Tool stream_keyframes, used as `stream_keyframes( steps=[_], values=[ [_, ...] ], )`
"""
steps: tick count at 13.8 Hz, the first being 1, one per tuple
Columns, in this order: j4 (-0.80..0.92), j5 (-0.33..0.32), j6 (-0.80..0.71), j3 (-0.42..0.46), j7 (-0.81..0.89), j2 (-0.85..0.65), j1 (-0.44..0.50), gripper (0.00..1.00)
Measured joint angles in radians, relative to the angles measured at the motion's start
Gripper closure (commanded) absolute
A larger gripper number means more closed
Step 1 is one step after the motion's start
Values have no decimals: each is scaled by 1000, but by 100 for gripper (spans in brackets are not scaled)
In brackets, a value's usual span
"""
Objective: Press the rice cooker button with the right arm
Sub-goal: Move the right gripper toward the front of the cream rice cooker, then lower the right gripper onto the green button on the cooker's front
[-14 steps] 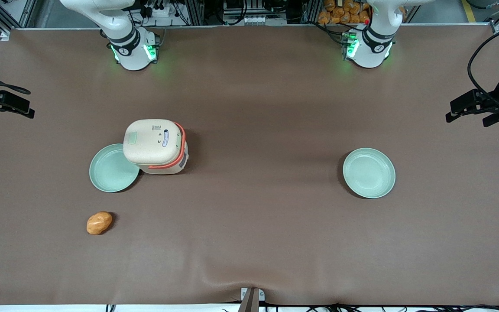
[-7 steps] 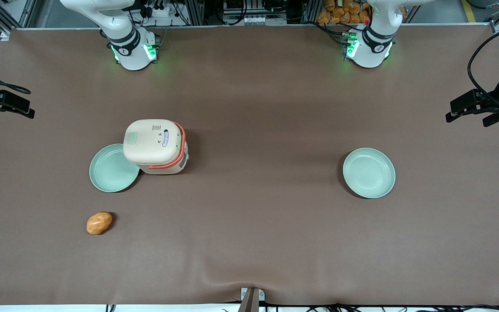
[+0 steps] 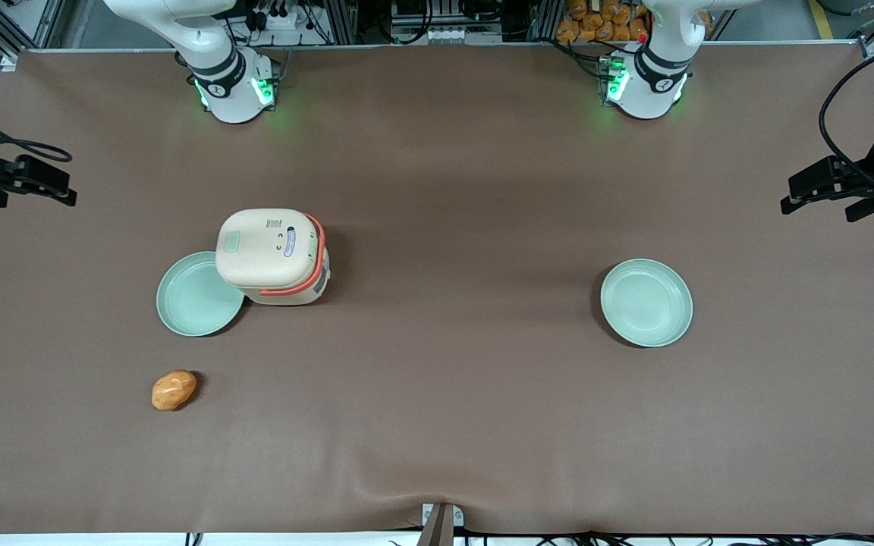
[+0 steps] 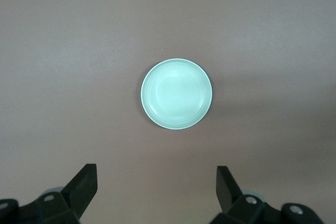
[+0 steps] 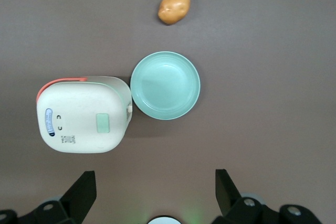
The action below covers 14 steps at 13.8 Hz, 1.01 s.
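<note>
The rice cooker (image 3: 272, 256) is cream with a coral-orange band and stands on the brown table with its lid shut. A pale green square button (image 3: 232, 242) sits on its top. My right gripper (image 3: 58, 184) hangs high over the working arm's end of the table, well away from the cooker. In the right wrist view the cooker (image 5: 84, 115) and its green button (image 5: 103, 124) lie far below my gripper (image 5: 154, 190). The fingers (image 5: 84, 187) are spread wide apart with nothing between them.
A pale green plate (image 3: 196, 296) touches the cooker's side and also shows in the right wrist view (image 5: 165, 85). A potato (image 3: 174, 390) lies nearer the front camera. A second plate (image 3: 646, 302) lies toward the parked arm's end.
My right gripper has shifted a little inward over the table toward the cooker. The cooker, plates and potato have not moved.
</note>
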Motion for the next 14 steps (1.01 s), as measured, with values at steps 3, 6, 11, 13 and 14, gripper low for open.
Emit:
stream_keyframes(
  steps=[3, 6, 11, 13, 14],
  values=[
    [-10, 2, -1, 23, 0, 12, 31, 0],
    [-31, 2, 1, 37, 1, 59, 82, 5],
    [-44, 3, 16, 39, 31, 178, 140, 92],
    [-68, 3, 22, 40, 48, 201, 160, 100],
    [-81, 3, 24, 40, 51, 208, 168, 100]
  ],
)
